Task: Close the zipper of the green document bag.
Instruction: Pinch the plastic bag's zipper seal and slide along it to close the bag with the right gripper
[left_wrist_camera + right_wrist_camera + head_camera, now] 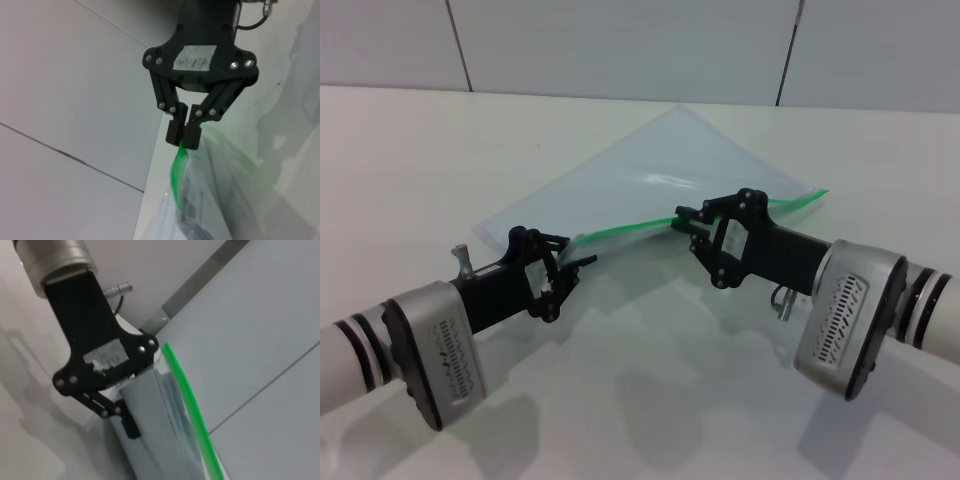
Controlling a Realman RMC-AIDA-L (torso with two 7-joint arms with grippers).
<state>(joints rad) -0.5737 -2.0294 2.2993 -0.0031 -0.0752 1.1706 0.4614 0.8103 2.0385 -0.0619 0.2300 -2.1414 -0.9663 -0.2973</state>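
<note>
The green document bag (pixel 660 175) lies with only its far part on the white table, a translucent pale pouch with its bright green zipper (pixel 630 228) along the edge nearest me. My left gripper (pixel 578 263) is shut on the bag's corner at the zipper's left end. In the left wrist view its fingers pinch the end of the green strip (pixel 192 410). My right gripper (pixel 686 222) is shut on the zipper about midway along. The right wrist view shows that gripper (pixel 183 137) with one finger against the bag beside the strip; the slider tab is hidden between the fingers.
The white table (pixel 420 150) stretches out to both sides and in front of the bag. A pale tiled wall (pixel 620 40) stands close behind the bag's far corner.
</note>
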